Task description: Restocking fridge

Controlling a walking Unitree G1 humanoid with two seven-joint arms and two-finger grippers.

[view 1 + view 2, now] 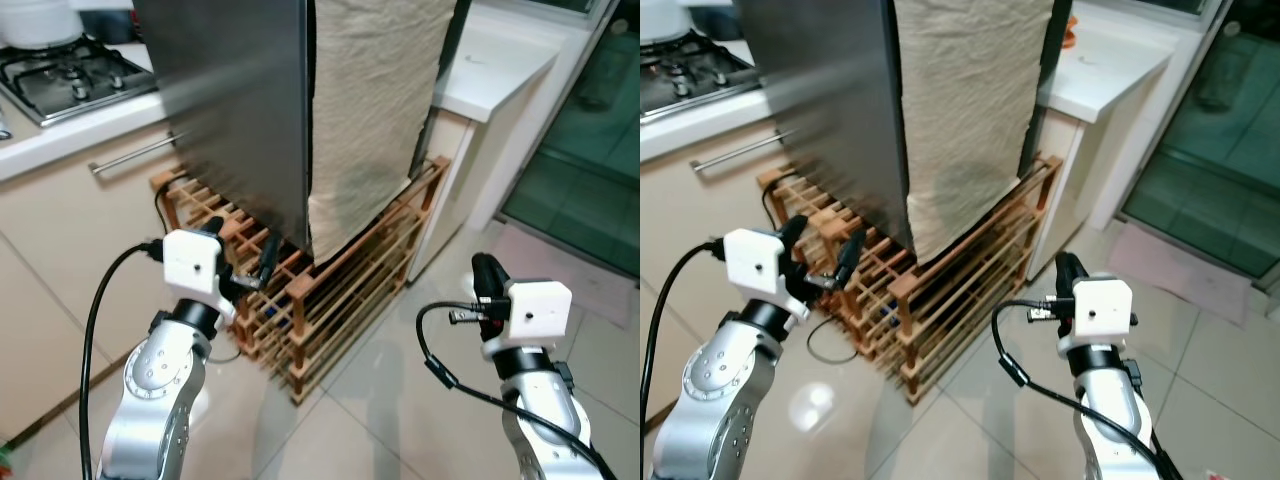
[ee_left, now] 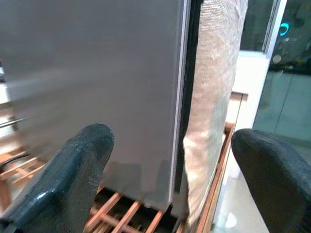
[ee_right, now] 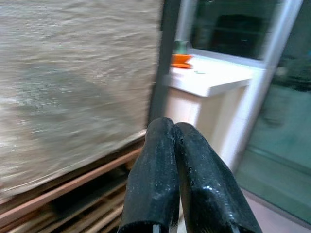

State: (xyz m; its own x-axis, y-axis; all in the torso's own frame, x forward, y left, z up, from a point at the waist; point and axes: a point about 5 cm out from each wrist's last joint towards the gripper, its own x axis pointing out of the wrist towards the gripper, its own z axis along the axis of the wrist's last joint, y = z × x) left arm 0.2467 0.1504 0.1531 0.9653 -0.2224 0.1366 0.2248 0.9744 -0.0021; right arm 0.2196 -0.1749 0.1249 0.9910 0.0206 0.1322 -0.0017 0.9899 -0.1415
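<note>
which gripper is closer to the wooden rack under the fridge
Left. The left gripper, fingers open, hovers right over the wooden rack near the fridge's lower front corner. The right gripper, fingers shut, is out over the floor tiles, off the rack's far end.

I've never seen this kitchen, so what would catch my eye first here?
A tall steel fridge stands straight ahead on a wooden slatted rack, with a beige cloth hanging down its side. The left gripper is open near the fridge's lower corner; the right gripper is shut, over the tiled floor.
</note>
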